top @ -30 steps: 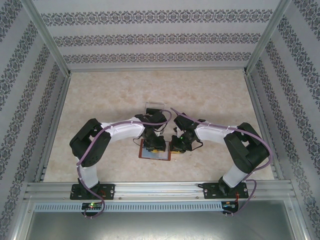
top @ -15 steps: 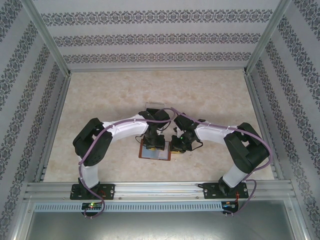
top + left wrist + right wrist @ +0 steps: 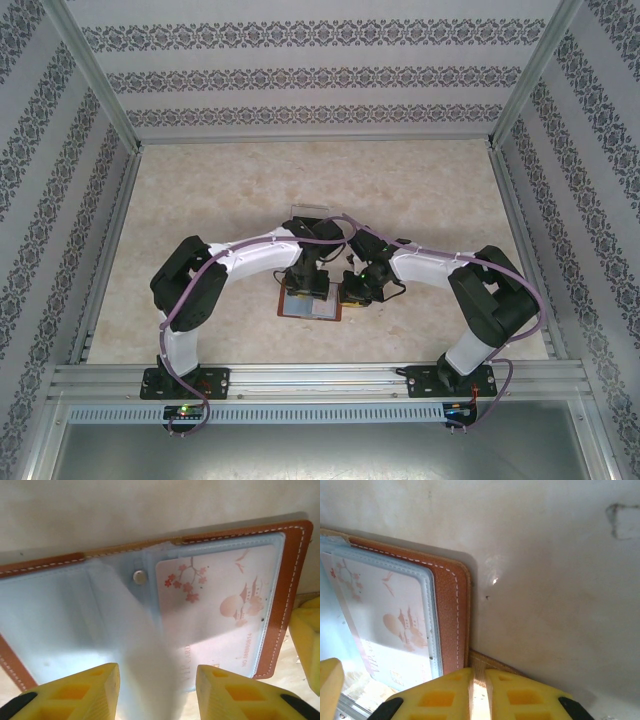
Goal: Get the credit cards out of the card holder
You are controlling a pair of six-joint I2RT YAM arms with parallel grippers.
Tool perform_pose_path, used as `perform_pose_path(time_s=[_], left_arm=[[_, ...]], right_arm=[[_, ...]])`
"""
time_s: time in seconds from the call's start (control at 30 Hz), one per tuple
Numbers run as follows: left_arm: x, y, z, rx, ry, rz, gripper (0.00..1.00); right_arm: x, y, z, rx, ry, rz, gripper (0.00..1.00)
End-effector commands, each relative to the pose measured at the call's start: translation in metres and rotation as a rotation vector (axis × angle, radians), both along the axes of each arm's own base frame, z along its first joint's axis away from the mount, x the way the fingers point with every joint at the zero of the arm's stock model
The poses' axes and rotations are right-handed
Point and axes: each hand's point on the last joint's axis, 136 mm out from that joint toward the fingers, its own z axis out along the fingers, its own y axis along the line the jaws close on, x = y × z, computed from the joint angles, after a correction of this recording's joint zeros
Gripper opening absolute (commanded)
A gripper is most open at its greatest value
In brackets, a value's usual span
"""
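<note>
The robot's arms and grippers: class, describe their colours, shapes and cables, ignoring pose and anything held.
The left arm and right arm share white links and chunky black joints, with black bases. A purple cable trails along each. The left fingers and right fingers are yellow blocks with square recesses and black patches at the outer corners.

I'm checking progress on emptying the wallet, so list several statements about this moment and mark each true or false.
1. The reddish-brown leather card holder lies open on the pale table. True.
2. The pale card with pink blossom print lies loose on the table. False: it sits inside a clear pocket of the holder.
3. The left end effector has its yellow fingers apart, with a translucent pocket leaf between them. True.
4. The right end effector is spread wide above the card. False: its fingers are nearly together on a thin tan strap beside the holder's edge.
</note>
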Motion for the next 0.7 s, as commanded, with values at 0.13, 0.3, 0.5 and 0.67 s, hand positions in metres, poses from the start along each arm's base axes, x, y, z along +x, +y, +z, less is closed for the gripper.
perform_pose_path(time_s=[0.13, 0.3, 0.5, 0.67], left_arm=[[-0.006, 0.014, 0.002, 0.091, 0.000, -0.038, 0.44], [-0.005, 0.022, 0.004, 0.122, -0.016, -0.040, 0.36], [-0.001, 0.022, 0.013, 0.103, -0.062, -0.035, 0.17], [-0.001, 0.024, 0.014, 0.099, -0.073, -0.024, 0.10]], right_arm=[[-0.015, -0.013, -0.018, -0.079, 0.030, 0.017, 0.18], [-0.016, -0.013, -0.018, -0.081, 0.029, 0.018, 0.18], [-0.016, -0.014, -0.018, -0.084, 0.029, 0.018, 0.18], [-0.016, -0.015, -0.018, -0.088, 0.029, 0.015, 0.18]])
